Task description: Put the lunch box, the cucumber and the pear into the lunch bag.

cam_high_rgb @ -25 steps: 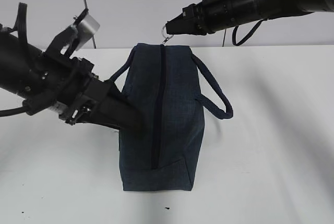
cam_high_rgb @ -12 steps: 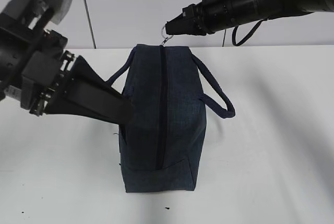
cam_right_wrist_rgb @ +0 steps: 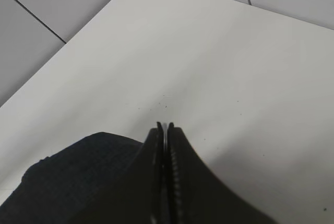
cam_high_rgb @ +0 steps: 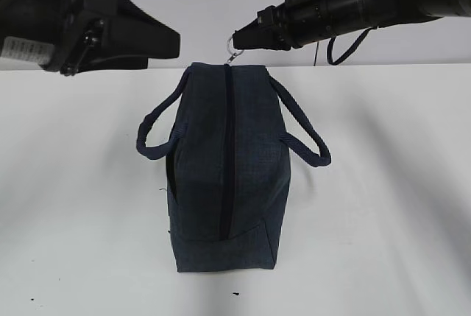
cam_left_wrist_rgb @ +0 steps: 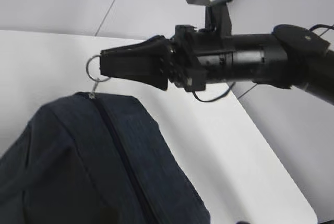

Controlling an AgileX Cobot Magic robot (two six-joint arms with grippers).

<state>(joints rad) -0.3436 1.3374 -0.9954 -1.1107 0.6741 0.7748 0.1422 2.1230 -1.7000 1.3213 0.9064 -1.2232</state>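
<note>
A dark navy lunch bag (cam_high_rgb: 227, 176) is shown standing on a white counter (cam_high_rgb: 383, 183), its long axis running away from the exterior camera. The zipper (cam_high_rgb: 227, 154) along the top ridge is seen closed over its whole visible length. One padded loop handle (cam_high_rgb: 156, 128) is draped to the left side and the other handle (cam_high_rgb: 303, 132) to the right, both hanging clear of the zipper line.

At the far end of the bag, the metal ring pull (cam_high_rgb: 235, 49) is seen clamped in the tip of the right gripper (cam_high_rgb: 240, 39), whose black arm is extended in from the upper right. In the right wrist view the two jaws are pressed together with only a hairline seam between them, above the navy fabric. In the left wrist view the ring (cam_left_wrist_rgb: 95, 70) is shown projecting from the tip of the right gripper (cam_left_wrist_rgb: 102, 66), with a short link running down to the end of the zipper (cam_left_wrist_rgb: 125, 161).

The left gripper (cam_high_rgb: 175, 42) is held in the air at the upper left of the exterior view, above and well apart from the bag, touching nothing. Its jaws are seen edge-on as a single dark wedge; they are taken to stand partly apart and empty.

The lunch box, the cucumber and the pear are not visible in any view.
</note>
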